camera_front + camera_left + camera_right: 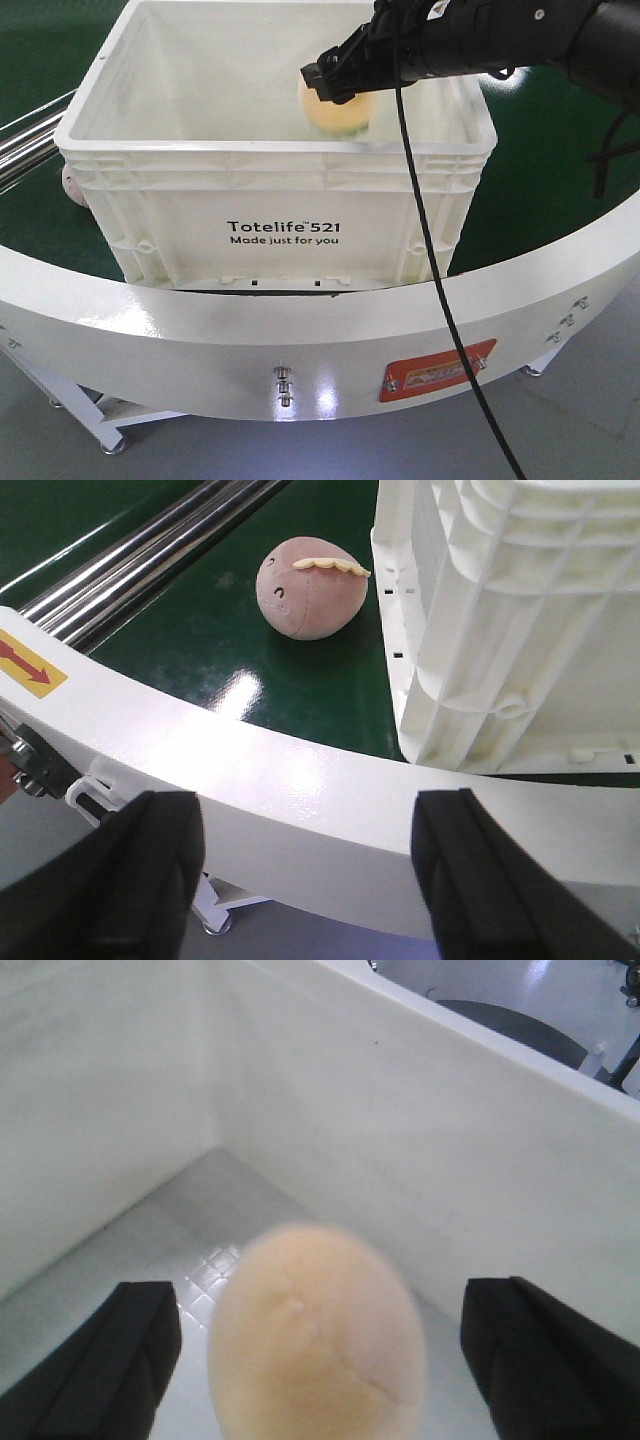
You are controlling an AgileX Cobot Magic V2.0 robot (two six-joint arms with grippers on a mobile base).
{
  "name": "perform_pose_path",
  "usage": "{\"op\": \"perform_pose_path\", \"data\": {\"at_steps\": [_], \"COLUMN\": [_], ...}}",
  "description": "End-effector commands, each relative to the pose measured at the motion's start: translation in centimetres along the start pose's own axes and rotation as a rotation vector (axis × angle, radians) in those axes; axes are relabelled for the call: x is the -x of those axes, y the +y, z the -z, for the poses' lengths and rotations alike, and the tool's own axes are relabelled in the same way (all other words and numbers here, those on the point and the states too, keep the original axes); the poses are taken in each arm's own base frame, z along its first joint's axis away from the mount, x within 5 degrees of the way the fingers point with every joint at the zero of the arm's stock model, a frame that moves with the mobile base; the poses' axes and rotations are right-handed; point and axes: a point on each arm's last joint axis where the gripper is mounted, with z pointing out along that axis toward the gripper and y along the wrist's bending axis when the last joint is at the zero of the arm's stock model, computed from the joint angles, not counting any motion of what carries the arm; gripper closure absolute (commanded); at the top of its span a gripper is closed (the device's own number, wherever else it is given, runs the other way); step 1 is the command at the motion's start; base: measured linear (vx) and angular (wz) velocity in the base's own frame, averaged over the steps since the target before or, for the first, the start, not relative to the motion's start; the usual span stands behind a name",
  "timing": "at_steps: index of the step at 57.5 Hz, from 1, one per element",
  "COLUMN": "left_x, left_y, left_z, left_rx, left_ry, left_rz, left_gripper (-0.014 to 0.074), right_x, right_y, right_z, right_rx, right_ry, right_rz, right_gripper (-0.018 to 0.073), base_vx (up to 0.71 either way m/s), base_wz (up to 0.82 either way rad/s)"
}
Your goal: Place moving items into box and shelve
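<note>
Two small round plush balls are in view, and by my reckoning neither is settled in the box yet. The pale yellow-orange, peach-like ball (338, 112) shows in the mouth of the large cream-white ribbed plastic tote (300, 200) printed "Totelife 521", directly under the black right gripper (328, 85). The pale pink ball with a stitched face (310, 595) lies outside on the dark green belt (200, 650), just beside the tote's left wall. In the right wrist view the peach ball is blurred between the two black fingers (105, 1370) with a gap on each side, so the jaws are spread and grip nothing. A release looks likely, but the ball is not yet resting on the tote floor. The right arm reaches in from the upper right, its wrist tilted down over the tote's open top. The left gripper (310, 880) hangs low outside the curved white metal guard (300, 770), jaws wide apart and empty, facing across the guard toward the pink ball. Left to do, I judge, is to put the pink ball into the tote. No shelf shows in any view.
</note>
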Motion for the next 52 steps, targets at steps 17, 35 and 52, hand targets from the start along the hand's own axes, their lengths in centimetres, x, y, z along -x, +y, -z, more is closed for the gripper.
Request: {"op": "perform_pose_path", "data": {"at_steps": [17, 35, 52], "left_x": [1.1, 5.0, 9.8], "left_y": [0.1, 1.3, 5.0], "left_z": [0.2, -5.6, -12.2], "left_rx": [0.012, 0.139, 0.158], "left_ry": [-0.028, 0.224, 0.326], "left_rz": [0.000, -0.059, 0.037], "left_gripper": [0.0037, 0.0036, 0.0036], "right_x": [3.5, -1.3, -2.8], "right_y": [-0.4, 1.3, 1.6], "right_z": [11.3, 15.2, 15.3], "right_rx": [-0.111, -0.139, -0.149], "right_ry": [-0.110, -0.103, -0.063], "right_rz": [-0.116, -0.095, -0.070], "right_gripper": [-0.0003, 0.0010, 0.0010], "base_vx": [0.00, 0.00, 0.00], "base_wz": [0.00, 0.00, 0.00]}}
